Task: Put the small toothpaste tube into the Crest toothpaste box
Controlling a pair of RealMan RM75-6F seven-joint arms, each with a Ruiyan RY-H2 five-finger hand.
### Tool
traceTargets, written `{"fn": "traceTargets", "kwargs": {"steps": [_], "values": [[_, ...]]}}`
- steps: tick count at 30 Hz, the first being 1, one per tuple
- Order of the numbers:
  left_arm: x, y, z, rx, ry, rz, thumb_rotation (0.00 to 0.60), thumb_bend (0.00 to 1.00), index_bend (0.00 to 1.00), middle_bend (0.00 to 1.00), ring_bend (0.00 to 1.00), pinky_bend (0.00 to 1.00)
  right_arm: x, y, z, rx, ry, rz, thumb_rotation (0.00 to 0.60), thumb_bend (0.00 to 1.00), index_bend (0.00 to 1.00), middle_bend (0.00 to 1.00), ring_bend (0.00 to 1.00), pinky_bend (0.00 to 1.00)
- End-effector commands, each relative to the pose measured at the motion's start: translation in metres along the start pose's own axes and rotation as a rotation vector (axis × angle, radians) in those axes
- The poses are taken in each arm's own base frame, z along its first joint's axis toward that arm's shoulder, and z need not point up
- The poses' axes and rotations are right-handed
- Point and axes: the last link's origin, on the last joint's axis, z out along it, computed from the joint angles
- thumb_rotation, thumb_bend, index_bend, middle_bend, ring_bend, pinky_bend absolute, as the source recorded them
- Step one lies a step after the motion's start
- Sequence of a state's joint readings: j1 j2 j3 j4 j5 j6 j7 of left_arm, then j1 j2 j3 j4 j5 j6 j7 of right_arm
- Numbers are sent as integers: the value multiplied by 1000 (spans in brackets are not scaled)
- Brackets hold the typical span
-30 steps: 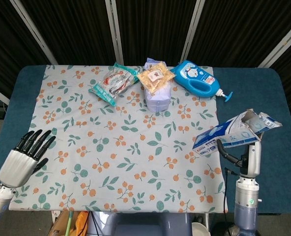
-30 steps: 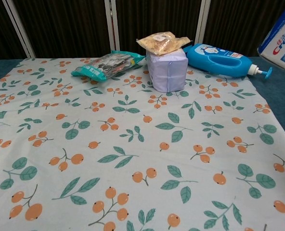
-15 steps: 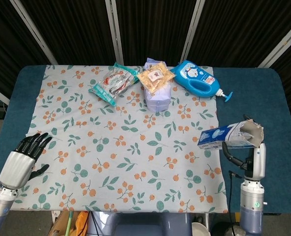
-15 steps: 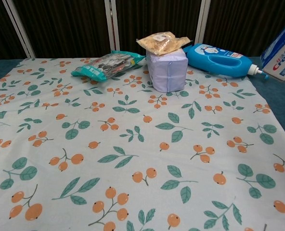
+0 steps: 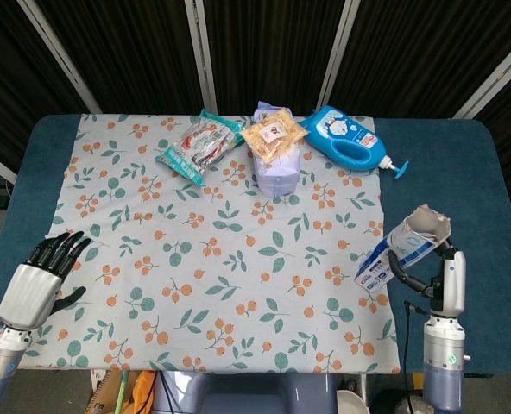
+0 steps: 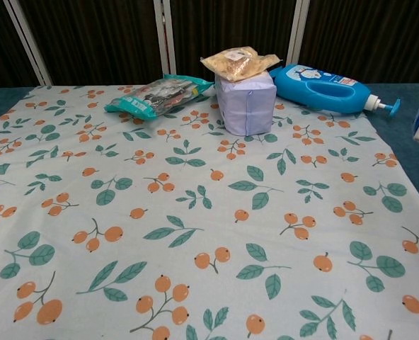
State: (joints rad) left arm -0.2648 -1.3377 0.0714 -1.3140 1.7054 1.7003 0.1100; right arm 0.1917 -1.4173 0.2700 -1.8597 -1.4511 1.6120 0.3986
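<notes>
One cardboard Crest box (image 5: 401,252), flaps open, tilts in the right hand (image 5: 441,267).

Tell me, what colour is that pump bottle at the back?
Bright blue pump bottle, clearest in the chest view.

The head view looks steeply down from above the desk (image 5: 480,164), taking in the whole floral cloth (image 5: 221,250). The chest view sits low and close, facing across that cloth toward the blue bottle (image 6: 323,88), which both views share.

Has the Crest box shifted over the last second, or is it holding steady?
Yes. The Crest box, held by the right hand, has tipped steeper and swung right, away from the floral cloth edge.
</notes>
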Motion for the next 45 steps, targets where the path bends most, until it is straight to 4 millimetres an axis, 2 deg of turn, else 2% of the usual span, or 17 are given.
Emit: {"fn": "traceTargets", "kwargs": {"steps": [1,7,14,18,21,22,23,25,27,29,32,36,40,45], "values": [[0,0,0,-2,0,2,600,6,124,111,147,217,-3,17,-6,-92,-118,-179,600,389,514,645,622,510],[0,0,1,-6,-4,11,600,6,133,116,146,217,-16,45,-20,-198,-330,-524,600,389,514,645,622,510],[0,0,1,-14,-3,19,600,6,135,117,146,216,-40,66,-34,-243,-495,-769,600,389,452,645,572,504],[0,0,1,-16,-1,18,600,6,134,117,147,216,-54,72,-39,-262,-547,-849,600,389,407,627,535,481],[1,0,1,-19,2,17,600,6,134,117,147,216,-72,70,-40,-290,-572,-832,600,389,271,513,423,401],[1,0,1,-19,3,16,600,6,134,117,147,216,-77,69,-41,-296,-583,-824,600,389,177,436,350,356],[1,0,1,-20,3,16,600,6,134,117,147,216,-81,68,-42,-302,-596,-814,600,389,115,378,295,320],[1,0,1,-20,5,17,600,6,133,116,147,217,-90,65,-43,-307,-626,-807,600,369,5,193,118,198],[1,0,1,-18,5,15,600,6,131,114,146,216,-95,61,-44,-299,-646,-819,600,345,0,77,22,126],[1,-1,1,-14,5,12,600,6,129,112,146,216,-97,56,-43,-290,-651,-829,600,339,0,25,0,101],[2,-2,1,-8,6,8,600,6,128,111,147,216,-88,50,-41,-276,-626,-848,600,339,0,22,0,99],[2,-3,1,10,-2,-4,600,6,127,108,147,208,-64,46,-36,-266,-579,-899,600,339,0,22,0,94],[1,-4,0,67,-24,-52,600,6,114,92,135,177,-21,45,-36,-259,-505,-969,600,338,0,22,0,88],[2,-2,-6,161,-90,-144,600,1,33,24,69,125,41,50,-50,-226,-435,-1101,600,338,0,18,0,75]]}}
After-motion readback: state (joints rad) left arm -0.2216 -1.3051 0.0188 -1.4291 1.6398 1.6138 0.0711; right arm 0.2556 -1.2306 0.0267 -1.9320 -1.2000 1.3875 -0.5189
